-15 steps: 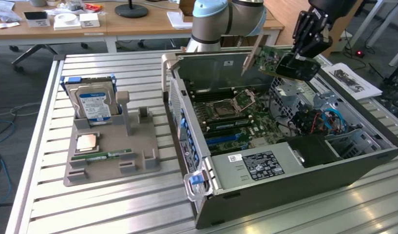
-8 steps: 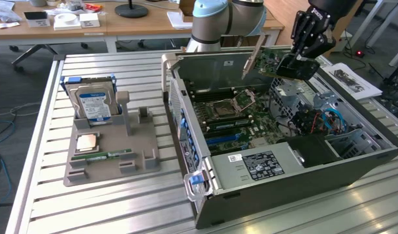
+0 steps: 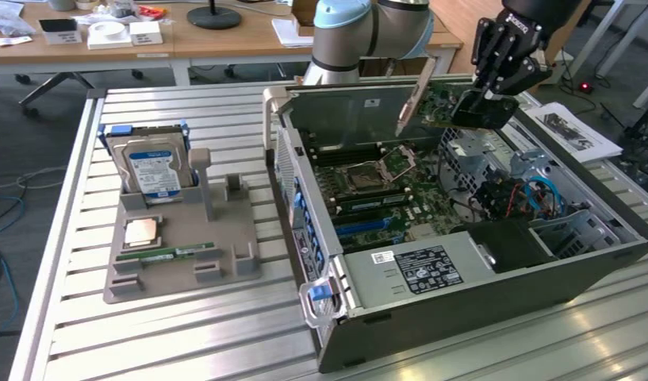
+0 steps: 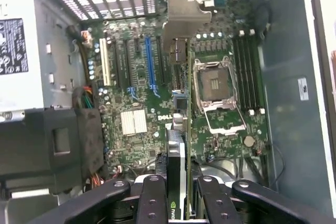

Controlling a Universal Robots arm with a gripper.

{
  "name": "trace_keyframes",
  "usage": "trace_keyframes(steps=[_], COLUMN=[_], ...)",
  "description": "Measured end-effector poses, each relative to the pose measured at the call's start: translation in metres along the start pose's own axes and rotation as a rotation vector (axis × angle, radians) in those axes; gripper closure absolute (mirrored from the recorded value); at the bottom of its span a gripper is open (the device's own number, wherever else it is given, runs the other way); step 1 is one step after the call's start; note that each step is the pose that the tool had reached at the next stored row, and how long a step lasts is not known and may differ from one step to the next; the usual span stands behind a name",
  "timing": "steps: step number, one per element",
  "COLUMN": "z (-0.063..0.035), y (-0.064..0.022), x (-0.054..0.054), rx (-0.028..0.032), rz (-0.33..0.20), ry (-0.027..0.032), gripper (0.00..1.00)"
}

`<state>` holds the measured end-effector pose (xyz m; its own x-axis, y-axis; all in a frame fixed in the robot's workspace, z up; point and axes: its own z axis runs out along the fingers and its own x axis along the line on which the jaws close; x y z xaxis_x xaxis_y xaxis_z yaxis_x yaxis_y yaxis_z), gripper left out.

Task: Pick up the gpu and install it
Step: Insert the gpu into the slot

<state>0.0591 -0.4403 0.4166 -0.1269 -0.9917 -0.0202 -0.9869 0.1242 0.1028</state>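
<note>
Slatted metal tabletop (image 3: 143, 341) carries everything we see, with wooden desks (image 3: 197, 40) behind it. Our graphics card (image 3: 438, 101) hangs in the air above the open computer case (image 3: 493, 309), clear of the slots. It is tilted, and its pale metal bracket (image 3: 412, 107) points toward the exterior view's left. The gripper (image 3: 481, 109) pinches the card on both faces, fingers pressed against it. From the wrist view we look along the card (image 4: 177, 150) edge-on, one finger (image 4: 153, 198) on either side, and the bracket (image 4: 184, 19) sits at its far end.

Below the card lies the motherboard (image 3: 377, 198), with the empty processor socket (image 4: 218, 85) and a blue slot (image 4: 149, 61) among the other long slots. A power supply (image 3: 430, 266) with a black label fills the near end of the case.

Well apart, toward the exterior view's left, a gray holder (image 3: 223, 266) stands on the table. It holds an upright hard drive (image 3: 155, 171) with a blue label, a processor chip (image 3: 142, 232) and a narrow green memory stick (image 3: 175, 252).
</note>
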Motion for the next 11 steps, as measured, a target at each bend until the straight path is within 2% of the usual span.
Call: trace_keyframes(steps=[2, 4, 8, 11], z=[0.0006, 0.0014, 0.0032, 0.0042], y=[-0.0001, -0.0002, -0.0003, -0.0002], x=[-0.0001, -0.0001, -0.0001, -0.0001], rx=[0.0012, 0.0062, 0.0204, 0.0288], rz=[-0.019, -0.032, -0.056, -0.072], ry=[0.0017, 0.0025, 0.0034, 0.0040], gripper=[0.73, 0.73, 0.73, 0.73])
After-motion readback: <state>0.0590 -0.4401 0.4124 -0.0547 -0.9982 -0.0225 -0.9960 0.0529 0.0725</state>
